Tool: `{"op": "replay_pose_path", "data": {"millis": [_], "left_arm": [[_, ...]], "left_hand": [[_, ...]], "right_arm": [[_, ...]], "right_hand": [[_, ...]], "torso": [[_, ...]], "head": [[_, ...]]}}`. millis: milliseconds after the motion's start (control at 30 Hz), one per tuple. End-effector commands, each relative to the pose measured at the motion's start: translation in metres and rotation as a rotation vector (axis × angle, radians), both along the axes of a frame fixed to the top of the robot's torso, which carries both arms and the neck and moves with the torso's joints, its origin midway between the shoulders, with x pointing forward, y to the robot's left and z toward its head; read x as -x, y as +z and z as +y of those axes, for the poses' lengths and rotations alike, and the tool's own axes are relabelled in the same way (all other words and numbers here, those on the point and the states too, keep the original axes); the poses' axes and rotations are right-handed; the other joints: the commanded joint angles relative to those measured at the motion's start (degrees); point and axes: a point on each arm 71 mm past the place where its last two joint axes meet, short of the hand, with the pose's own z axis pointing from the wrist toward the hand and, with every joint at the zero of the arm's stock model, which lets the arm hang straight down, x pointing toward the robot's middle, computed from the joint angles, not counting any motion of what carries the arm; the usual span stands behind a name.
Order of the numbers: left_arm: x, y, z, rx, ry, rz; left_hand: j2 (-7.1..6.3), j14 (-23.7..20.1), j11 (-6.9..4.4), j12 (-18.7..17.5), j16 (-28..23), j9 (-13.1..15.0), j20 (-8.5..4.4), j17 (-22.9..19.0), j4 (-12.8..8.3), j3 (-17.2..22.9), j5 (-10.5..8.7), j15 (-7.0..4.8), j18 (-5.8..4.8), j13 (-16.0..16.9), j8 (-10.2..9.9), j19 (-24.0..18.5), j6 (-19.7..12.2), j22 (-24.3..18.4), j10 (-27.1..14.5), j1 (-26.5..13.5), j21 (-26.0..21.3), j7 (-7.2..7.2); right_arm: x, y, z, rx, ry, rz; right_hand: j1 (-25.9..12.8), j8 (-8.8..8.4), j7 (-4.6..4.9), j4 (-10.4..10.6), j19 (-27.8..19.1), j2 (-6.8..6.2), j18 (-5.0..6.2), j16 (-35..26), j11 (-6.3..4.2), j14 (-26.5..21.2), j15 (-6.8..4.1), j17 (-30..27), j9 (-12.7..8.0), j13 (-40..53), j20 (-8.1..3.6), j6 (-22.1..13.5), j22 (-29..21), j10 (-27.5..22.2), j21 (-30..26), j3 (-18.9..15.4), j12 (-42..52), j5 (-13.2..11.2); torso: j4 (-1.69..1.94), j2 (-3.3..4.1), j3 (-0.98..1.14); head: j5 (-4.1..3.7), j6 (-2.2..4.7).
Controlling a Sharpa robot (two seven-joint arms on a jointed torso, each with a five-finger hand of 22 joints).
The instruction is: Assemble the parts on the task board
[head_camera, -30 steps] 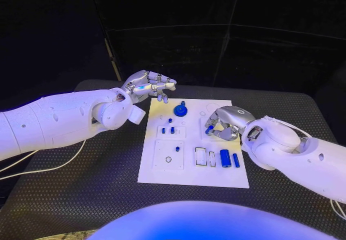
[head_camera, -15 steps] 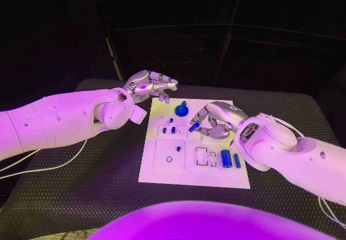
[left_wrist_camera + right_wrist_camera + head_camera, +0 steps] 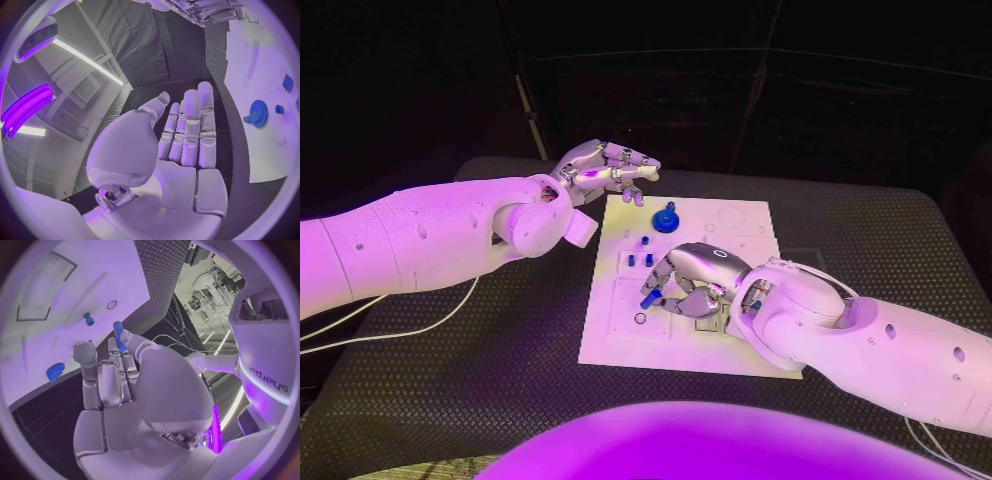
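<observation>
In the head view the task board lies in the middle of the black table, its long axis running from six to twelve o'clock. The right hand hangs over the board's middle, fingers curled, pinching a short blue peg whose long axis slants from about two down toward eight o'clock, its lower end over the board. The left hand hovers beyond the board's eleven o'clock corner; it holds nothing. A blue gear sits near the board's twelve o'clock end, and small blue parts stand just below it. In the left wrist view the left hand has its fingers straight, side by side, with nothing in them; the blue gear lies flat on the board to the right of the fingers. In the right wrist view the right hand grips the blue peg at its fingertips, the peg pointing away from the palm toward the board.
</observation>
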Motion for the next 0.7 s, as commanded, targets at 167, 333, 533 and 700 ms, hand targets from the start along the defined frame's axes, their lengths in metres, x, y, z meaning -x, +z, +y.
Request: {"op": "replay_pose_path", "data": {"millis": [167,333,533,700], "left_arm": [[0.000,0.002,-0.003,0.009,-0.011,-0.008],[0.000,0.002,-0.003,0.010,-0.012,-0.008],[0.001,0.002,-0.004,0.011,-0.013,-0.009],[0.001,0.002,-0.004,0.011,-0.014,-0.009]], "left_hand": [[0.38,-0.2,0.01,0.2,-0.3,0.0,0.30,-0.1,0.1,-0.4,-0.32,0.06,0.34,0.0,0.2,0.2,-0.4,-0.1,-0.5,0.3,-0.3,0.06],[0.38,-0.2,0.01,0.2,-0.3,0.0,0.30,-0.1,0.1,-0.4,-0.32,0.06,0.34,0.0,0.2,0.2,-0.4,-0.1,-0.5,0.3,-0.3,0.06],[0.38,-0.2,0.01,0.2,-0.3,0.0,0.30,-0.1,0.1,-0.4,-0.32,0.06,0.34,0.0,0.2,0.2,-0.4,-0.1,-0.5,0.3,-0.3,0.06],[0.38,-0.2,0.01,0.2,-0.3,0.0,0.30,-0.1,0.1,-0.4,-0.32,0.06,0.34,0.0,0.2,0.2,-0.4,-0.1,-0.5,0.3,-0.3,0.06]], "right_arm": [[0.002,-0.007,0.007,0.043,0.052,0.008],[0.001,-0.011,0.009,0.074,0.046,0.004],[-0.001,-0.014,0.012,0.104,0.036,-0.004],[-0.002,-0.017,0.013,0.128,0.026,-0.018]], "right_hand": [[-0.4,-0.20,0.09,-0.3,-0.1,-0.18,-0.16,0.0,-0.47,1.3,-0.20,-0.2,0.1,0.0,-0.25,0.2,-0.1,0.8,0.2,-0.2,-0.5,0.2],[-0.9,-0.36,0.12,-0.3,-0.1,-0.58,-0.18,0.0,-0.43,1.3,-0.15,-0.1,0.0,0.0,-0.19,0.1,0.0,0.8,0.2,-0.5,-0.7,0.4],[-1.0,-0.41,0.11,-0.4,-0.1,-0.64,-0.19,0.0,-0.43,1.3,-0.14,-0.1,0.0,-0.1,-0.17,0.1,0.1,0.8,0.3,-0.5,-0.9,0.7],[-1.1,-0.43,0.10,-0.4,-0.1,-0.64,-0.18,0.0,-0.43,1.3,-0.14,-0.1,0.0,-0.1,-0.16,0.1,0.1,0.8,0.3,-0.5,-0.9,0.8]], "torso": [[0.00,-0.13,0.03],[0.01,-0.08,0.05],[0.03,-0.06,0.04],[-0.01,-0.06,0.02]], "head": [[0.17,-0.01],[0.21,-0.01],[0.20,-0.01],[0.07,-0.01]]}}
